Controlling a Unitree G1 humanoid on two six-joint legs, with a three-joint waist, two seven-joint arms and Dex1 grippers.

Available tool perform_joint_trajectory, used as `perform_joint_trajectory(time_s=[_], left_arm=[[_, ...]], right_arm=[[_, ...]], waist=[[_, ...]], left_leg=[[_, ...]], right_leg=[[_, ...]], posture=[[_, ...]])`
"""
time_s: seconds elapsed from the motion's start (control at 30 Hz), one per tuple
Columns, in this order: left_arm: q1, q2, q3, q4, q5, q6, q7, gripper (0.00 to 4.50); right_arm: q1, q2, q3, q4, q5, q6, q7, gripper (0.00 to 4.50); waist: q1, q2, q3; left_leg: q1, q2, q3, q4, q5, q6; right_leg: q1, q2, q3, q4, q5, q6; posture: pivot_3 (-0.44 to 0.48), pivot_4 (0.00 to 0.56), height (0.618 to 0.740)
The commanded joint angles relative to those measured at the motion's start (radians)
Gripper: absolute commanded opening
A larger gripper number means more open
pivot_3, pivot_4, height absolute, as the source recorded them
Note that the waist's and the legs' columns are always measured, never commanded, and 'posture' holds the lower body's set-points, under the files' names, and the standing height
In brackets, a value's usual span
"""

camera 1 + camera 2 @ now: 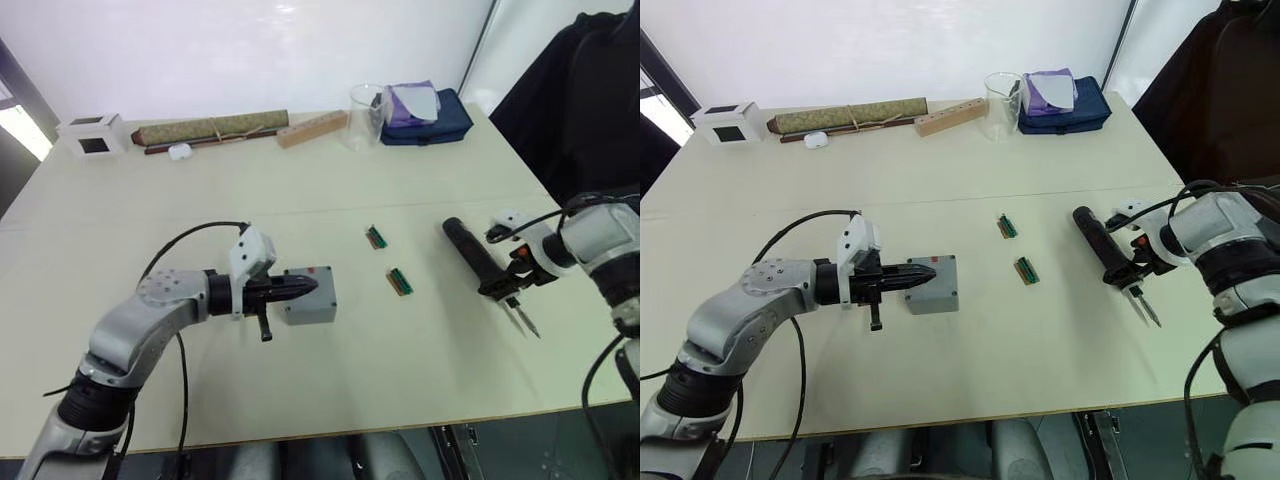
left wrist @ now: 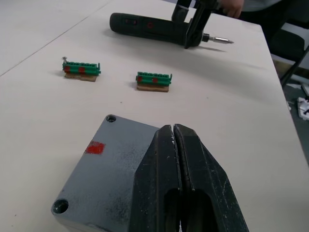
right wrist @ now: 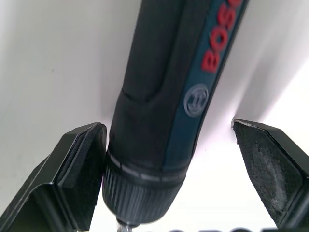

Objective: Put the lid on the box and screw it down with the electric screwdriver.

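— Toward the near edge of the desk, left of the middle, what is there?

— The box, with the lid already sitting on top of it. The lid's corner screw holes show, and a small red mark lies on its upper face.

— And the left gripper?

— Its two black fingers are pressed together with nothing between them. Their tips lie over the lid; whether they press on it I cannot tell.

— Where is the electric screwdriver?

— Lying flat on the desk near the right edge, well apart from the box, with its thin bit pointing toward the near edge.

— Is the right gripper holding it?

— Not closed on it. The fingers are spread wide around the bit end of the tool body. One finger is touching or nearly touching the collar, the other stands clear of it.

— Anything between box and tool?

— Two small green connector pieces, one farther back than the other.

— And along the far edge?

— A white cube at the far left corner, a rolled olive mat, a wooden block, a clear beaker and a dark blue pouch with a purple cloth on it. A person in dark clothing stands by the far right corner.
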Motion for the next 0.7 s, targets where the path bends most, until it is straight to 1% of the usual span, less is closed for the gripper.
perform_joint_trajectory(time_s=[0.03, 0.17, 0.27, 0.33, 0.4, 0.43, 0.47, 0.7], left_arm=[[0.015, -0.005, 0.017, -0.049, -0.008, 0.005, 0.02, 0.0], [0.023, -0.01, 0.017, -0.061, -0.01, 0.009, 0.033, 0.0], [0.029, -0.014, 0.016, -0.066, -0.01, 0.01, 0.04, 0.0], [0.03, -0.016, 0.015, -0.068, -0.01, 0.011, 0.044, 0.0], [0.031, -0.019, 0.013, -0.069, -0.011, 0.01, 0.048, 0.0], [0.031, -0.02, 0.012, -0.069, -0.01, 0.009, 0.048, 0.0], [0.032, -0.021, 0.011, -0.069, -0.009, 0.009, 0.049, 0.0], [0.02, -0.034, 0.005, -0.055, -0.001, 0.003, 0.047, 0.0]], right_arm=[[-0.032, 0.043, 0.027, 0.08, -0.062, -0.069, 0.034, 4.46], [-0.043, 0.075, 0.035, 0.137, -0.114, -0.099, 0.074, 4.46], [-0.038, 0.094, 0.044, 0.153, -0.149, -0.118, 0.109, 3.79], [-0.032, 0.102, 0.045, 0.154, -0.17, -0.128, 0.122, 3.17], [-0.028, 0.116, 0.046, 0.156, -0.185, -0.121, 0.139, 2.44], [-0.03, 0.127, 0.042, 0.166, -0.191, -0.113, 0.136, 2.14], [-0.031, 0.135, 0.038, 0.173, -0.197, -0.108, 0.134, 2.02], [-0.065, 0.168, 0.012, 0.267, -0.25, -0.176, 0.122, 2.02]], waist=[[0.0, 0.0, 0.0], [0.0, -0.002, -0.001], [0.0, -0.003, -0.002], [0.0, -0.003, -0.002], [0.0, -0.003, -0.002], [0.0, -0.003, -0.002], [0.0, -0.003, -0.002], [-0.001, -0.009, -0.005]], left_leg=[[0.0, 0.0, 0.0, 0.0, 0.0, 0.0], [0.004, 0.0, 0.0, 0.0, 0.0, 0.0], [0.008, 0.0, 0.0, 0.0, 0.0, 0.0], [0.013, 0.0, 0.0, -0.001, 0.0, 0.0], [0.014, 0.0, -0.001, -0.002, 0.0, 0.0], [0.014, 0.0, -0.001, -0.002, 0.0, 0.0], [0.014, 0.001, -0.002, -0.002, 0.0, 0.0], [0.016, 0.001, -0.003, -0.002, 0.0, 0.0]], right_leg=[[0.0, 0.0, 0.0, 0.0, 0.0, 0.0], [0.004, 0.0, 0.0, 0.0, 0.0, 0.0], [0.009, 0.0, 0.0, 0.0, 0.0, 0.0], [0.014, 0.0, 0.0, -0.001, 0.0, 0.0], [0.015, 0.001, -0.001, -0.002, 0.0, 0.0], [0.015, 0.001, -0.001, -0.002, 0.0, 0.0], [0.015, 0.001, -0.001, -0.002, 0.0, 0.0], [0.018, 0.001, -0.002, -0.002, 0.0, 0.0]], posture=[[0.0, 0.15, 0.74], [0.0, 0.15, 0.74], [0.0, 0.15, 0.74], [0.0, 0.15, 0.74], [0.0, 0.15, 0.74], [0.0, 0.15, 0.74], [0.0, 0.15, 0.74], [0.0, 0.15, 0.74]])
